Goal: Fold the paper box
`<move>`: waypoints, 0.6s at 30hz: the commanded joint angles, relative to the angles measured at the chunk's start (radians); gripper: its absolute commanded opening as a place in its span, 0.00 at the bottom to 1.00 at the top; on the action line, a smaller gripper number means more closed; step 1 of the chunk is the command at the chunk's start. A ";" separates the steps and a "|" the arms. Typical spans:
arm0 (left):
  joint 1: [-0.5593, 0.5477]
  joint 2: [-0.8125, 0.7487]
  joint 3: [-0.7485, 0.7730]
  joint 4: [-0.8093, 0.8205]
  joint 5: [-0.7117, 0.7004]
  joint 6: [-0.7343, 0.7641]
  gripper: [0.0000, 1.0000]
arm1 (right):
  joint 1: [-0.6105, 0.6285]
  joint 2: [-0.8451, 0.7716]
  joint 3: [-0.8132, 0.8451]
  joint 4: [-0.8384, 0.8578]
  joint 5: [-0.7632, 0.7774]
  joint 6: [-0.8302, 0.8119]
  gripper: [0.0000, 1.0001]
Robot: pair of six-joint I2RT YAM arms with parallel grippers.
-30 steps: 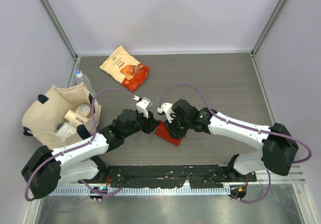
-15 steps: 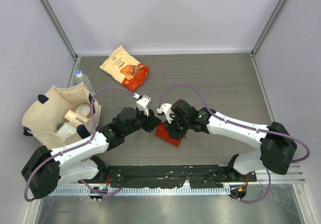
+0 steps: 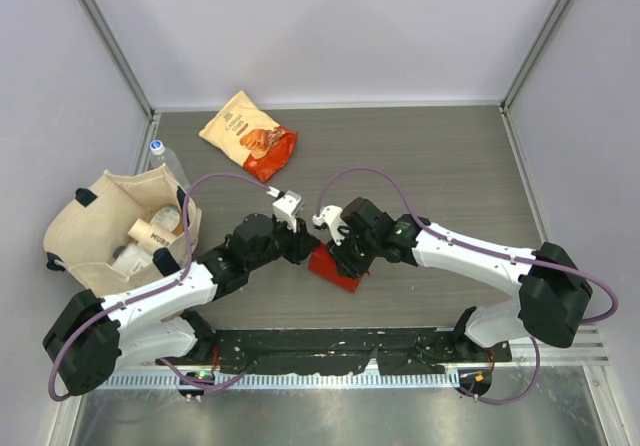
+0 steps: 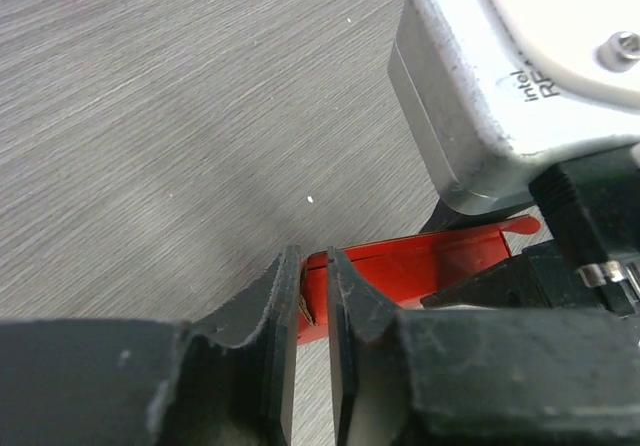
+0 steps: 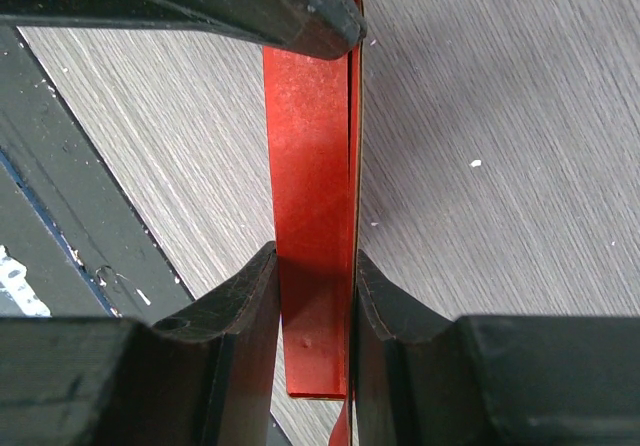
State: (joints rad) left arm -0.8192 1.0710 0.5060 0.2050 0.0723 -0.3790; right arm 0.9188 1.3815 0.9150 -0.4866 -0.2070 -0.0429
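The red paper box (image 3: 328, 268) lies between both arms at the table's near middle. In the left wrist view the box (image 4: 420, 261) runs off to the right, and my left gripper (image 4: 312, 266) is shut narrowly on its end flap. My left gripper (image 3: 305, 250) comes at the box from the left. In the right wrist view a long red side of the box (image 5: 310, 146) stands on edge, and my right gripper (image 5: 315, 258) is shut on it, both pads touching. From the right, my right gripper (image 3: 344, 258) covers part of the box.
An orange-and-cream snack bag (image 3: 250, 134) lies at the back left. A cream tote bag (image 3: 95, 206) holding several items sits at the left, with a clear bottle (image 3: 165, 161) beside it. The right wrist's camera housing (image 4: 520, 76) hangs close above the box.
The left jaws have closed a little further on the box's end flap. Both arms and the box have barely moved.
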 commanded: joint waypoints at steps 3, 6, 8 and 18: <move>-0.005 0.009 0.032 0.034 0.011 0.019 0.13 | -0.001 -0.013 0.015 0.046 -0.022 0.006 0.23; -0.006 0.014 0.029 0.025 -0.014 0.011 0.09 | -0.003 -0.016 0.016 0.059 -0.022 0.021 0.22; -0.011 0.010 0.023 0.025 -0.043 0.005 0.08 | -0.003 -0.013 0.016 0.074 -0.011 0.032 0.21; -0.095 -0.005 -0.041 0.062 -0.241 -0.012 0.00 | -0.001 0.056 0.054 0.100 0.135 0.041 0.21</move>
State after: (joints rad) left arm -0.8825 1.0790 0.4973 0.2089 -0.0849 -0.3855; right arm 0.9199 1.4216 0.9222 -0.4599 -0.1558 -0.0166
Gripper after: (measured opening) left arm 0.012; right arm 0.351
